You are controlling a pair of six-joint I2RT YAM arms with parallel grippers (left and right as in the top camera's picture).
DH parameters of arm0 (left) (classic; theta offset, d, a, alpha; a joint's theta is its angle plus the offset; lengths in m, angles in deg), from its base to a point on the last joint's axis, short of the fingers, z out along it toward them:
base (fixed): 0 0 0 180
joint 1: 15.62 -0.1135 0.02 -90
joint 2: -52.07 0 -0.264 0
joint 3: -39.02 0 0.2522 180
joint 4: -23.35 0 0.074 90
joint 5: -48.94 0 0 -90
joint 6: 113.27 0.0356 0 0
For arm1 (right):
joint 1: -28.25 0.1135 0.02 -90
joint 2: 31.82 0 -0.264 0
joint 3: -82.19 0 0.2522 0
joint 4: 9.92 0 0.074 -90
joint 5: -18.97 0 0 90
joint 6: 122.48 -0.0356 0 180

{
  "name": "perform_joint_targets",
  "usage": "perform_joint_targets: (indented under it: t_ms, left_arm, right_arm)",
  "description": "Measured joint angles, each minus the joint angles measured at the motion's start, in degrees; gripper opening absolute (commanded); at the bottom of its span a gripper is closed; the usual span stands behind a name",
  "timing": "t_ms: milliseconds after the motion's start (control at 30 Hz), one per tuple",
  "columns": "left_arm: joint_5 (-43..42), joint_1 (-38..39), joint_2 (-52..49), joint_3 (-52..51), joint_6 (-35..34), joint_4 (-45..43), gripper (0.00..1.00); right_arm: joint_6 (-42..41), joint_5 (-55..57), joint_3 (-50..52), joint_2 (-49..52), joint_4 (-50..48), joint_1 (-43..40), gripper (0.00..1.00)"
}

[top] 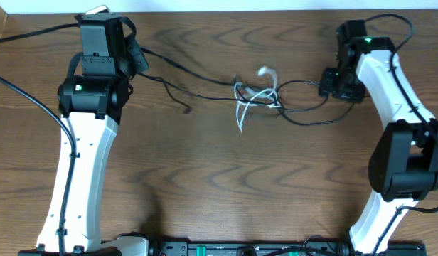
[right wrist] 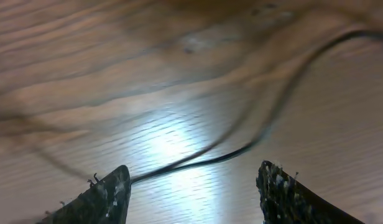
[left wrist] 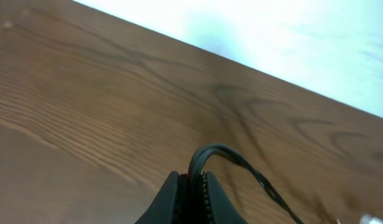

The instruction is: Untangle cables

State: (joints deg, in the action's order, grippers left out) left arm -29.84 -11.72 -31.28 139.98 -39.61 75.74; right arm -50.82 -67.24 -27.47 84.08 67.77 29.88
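Barely started: thin black and white cords (top: 256, 96) sit knotted mid-desk (top: 219, 178), left pincer (left wrist: 190, 180) clamping a black cord (left wrist: 216, 148), right pincer (right wrist: 193, 169) open.

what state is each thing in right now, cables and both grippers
left gripper, shut on black cable
right gripper, open, straddling a cable strand, not gripping it
white cable, bunched in the tangle mid-table
black cables, knotted with the white one, strands running out toward both grippers
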Motion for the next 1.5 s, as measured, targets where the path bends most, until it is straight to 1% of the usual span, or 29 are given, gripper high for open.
perform_joint_targets:
  t_ms: [233,300,367,400,467,500,567,633,667,733,800,867,1000,1067,1233,1367,1500]
  left_arm:
    - [1.1,0.0,0.0,0.0,1.8,1.2,0.08]
    - [1.1,0.0,0.0,0.0,2.2,1.6,0.07]
    - [1.2,-0.1,0.0,0.0,3.2,1.6,0.07]
    - [1.6,-0.1,0.0,0.0,3.5,1.6,0.07]
    - [2.9,-0.4,0.0,0.0,4.2,1.6,0.07]
    - [3.6,-0.8,0.0,0.0,4.5,1.6,0.08]
    - [4.6,-2.2,0.0,0.0,4.7,1.5,0.08]
    - [5.4,-4.0,0.0,0.0,4.7,1.5,0.08]
    - [5.4,-4.7,0.0,0.0,4.7,1.6,0.07]
    - [3.8,-5.8,0.0,0.0,4.7,1.7,0.07]
    - [0.4,-5.9,0.0,0.0,4.7,1.7,0.07]
    - [-3.9,-5.7,0.0,0.0,4.7,1.6,0.08]
    - [-11.2,-4.7,0.0,0.0,4.7,1.5,0.07]
    - [-13.7,-4.2,0.0,0.0,4.6,1.5,0.08]
    - [-16.8,-4.0,0.0,0.0,4.3,2.3,0.07]
    - [-17.4,-4.0,0.0,0.0,3.2,3.7,0.07]
    - [-17.6,-4.0,0.0,0.0,2.8,4.6,0.07]
  right_arm:
    - [1.6,0.0,0.0,0.0,1.1,-3.5,0.62]
    - [2.3,0.0,0.0,0.0,1.7,-4.2,0.59]
    - [2.7,0.7,0.0,0.0,2.6,-5.0,0.53]
    - [2.7,1.1,0.0,0.0,2.9,-5.6,0.47]
    - [2.5,1.9,0.0,0.0,3.5,-7.2,0.26]
    - [2.5,2.1,0.0,0.0,3.8,-8.4,0.17]
    - [2.2,2.1,0.0,0.0,4.0,-11.2,0.10]
    - [2.3,0.8,0.0,0.0,4.0,-14.8,0.08]
    - [2.7,-0.1,0.0,0.0,4.0,-16.0,0.08]
    - [5.4,-4.4,0.0,0.0,3.5,-18.8,0.11]
    - [9.0,-10.0,0.0,0.0,3.1,-20.1,0.18]
    - [13.2,-16.7,0.0,0.0,2.6,-19.9,0.28]
    - [20.5,-29.7,0.0,0.0,1.2,-16.4,0.54]
    - [22.8,-34.1,0.0,0.0,-0.4,-13.5,0.60]
    - [24.4,-39.0,0.0,0.0,-5.0,-4.8,0.71]
    - [21.5,-38.1,0.0,0.2,-9.3,3.0,0.73]
    - [17.9,-37.4,0.0,2.1,-12.4,9.9,0.72]
